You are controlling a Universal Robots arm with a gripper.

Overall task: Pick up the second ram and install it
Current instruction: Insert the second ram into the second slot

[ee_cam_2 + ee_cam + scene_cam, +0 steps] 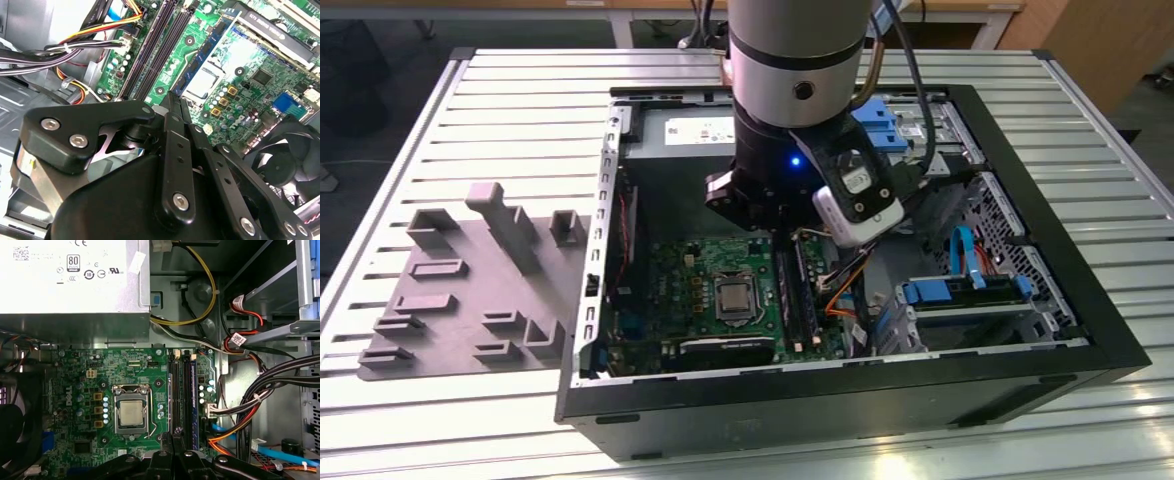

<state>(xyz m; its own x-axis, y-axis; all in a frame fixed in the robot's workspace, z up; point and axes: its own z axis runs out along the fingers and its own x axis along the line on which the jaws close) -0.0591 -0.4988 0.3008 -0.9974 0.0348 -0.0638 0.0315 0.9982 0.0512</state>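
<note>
Tool (172,97) hangs closed on the second ram above the slots.

1. The counter (520,90) is ribbed bare metal, matt silver.
2. The computer case (854,400) has a matt black exterior.
3. The tray (454,335) is moulded grey plastic, matt.
4. The motherboard (70,390) is glossy green; the processor lid (131,412) is satin metal.
5. The tool (173,100) has smooth black links and bright metal screws.

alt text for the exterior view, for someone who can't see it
A robot arm reaches down into an open computer case on a slatted metal table, its gripper over the memory slots of the green motherboard. A grey moulded tray lies to the exterior view's left of the case.
</note>
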